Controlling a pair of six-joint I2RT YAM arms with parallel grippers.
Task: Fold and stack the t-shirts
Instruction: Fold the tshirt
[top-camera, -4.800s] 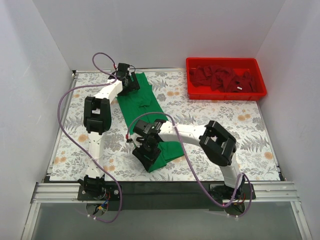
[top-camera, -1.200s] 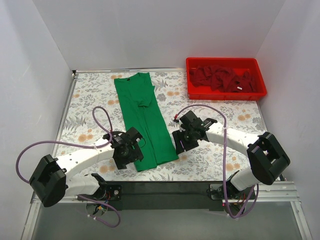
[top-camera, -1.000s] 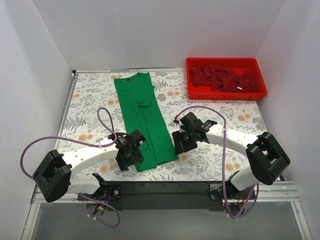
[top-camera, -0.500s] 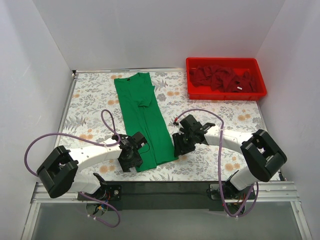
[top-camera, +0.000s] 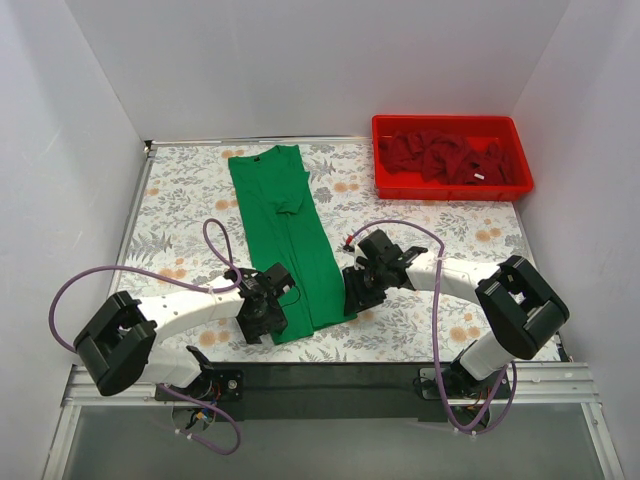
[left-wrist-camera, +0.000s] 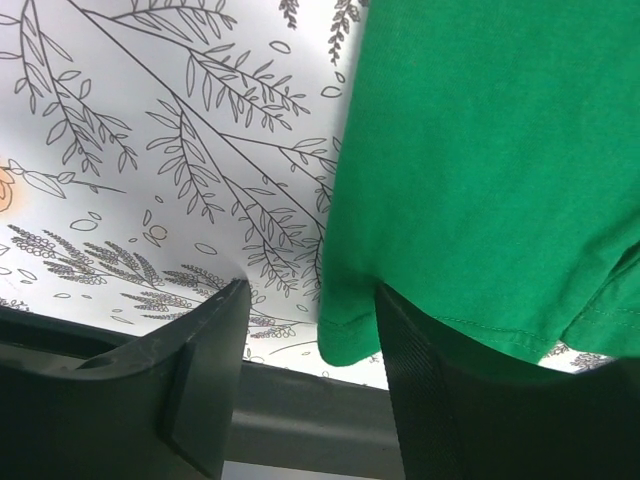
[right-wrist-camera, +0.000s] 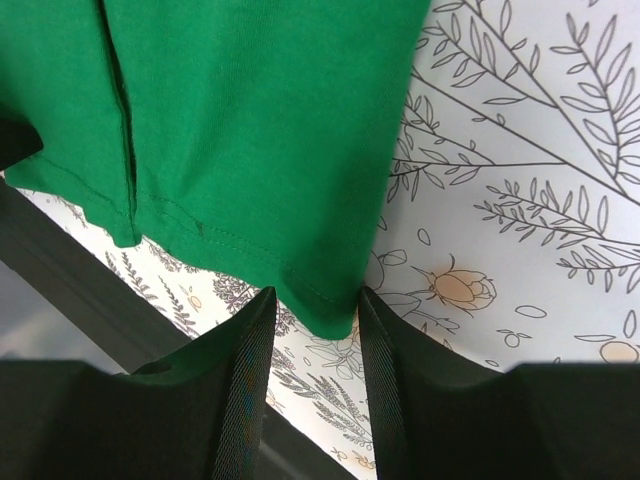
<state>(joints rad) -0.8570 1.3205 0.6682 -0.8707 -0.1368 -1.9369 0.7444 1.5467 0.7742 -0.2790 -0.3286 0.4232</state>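
The bright green t-shirt (top-camera: 287, 235) lies flat as a long narrow strip, collar at the far end, hem near the table's front edge. My left gripper (top-camera: 262, 310) is open at the hem's near left corner (left-wrist-camera: 347, 335), which sits between the jaws beside the right finger (left-wrist-camera: 430, 400). My right gripper (top-camera: 358, 290) is open around the hem's near right corner (right-wrist-camera: 325, 305), with fingers (right-wrist-camera: 245, 390) on either side of it. Dark red t-shirts (top-camera: 450, 155) lie heaped in the red bin (top-camera: 452, 188).
The red bin stands at the far right corner. The floral table cover (top-camera: 440, 300) ends at a black front rail (top-camera: 330, 385) close behind both grippers. White walls enclose the left, back and right sides.
Since 4.8 s ago the left arm came from the collar end to the near hem. Over the last second both grippers closed in on the hem's two corners.
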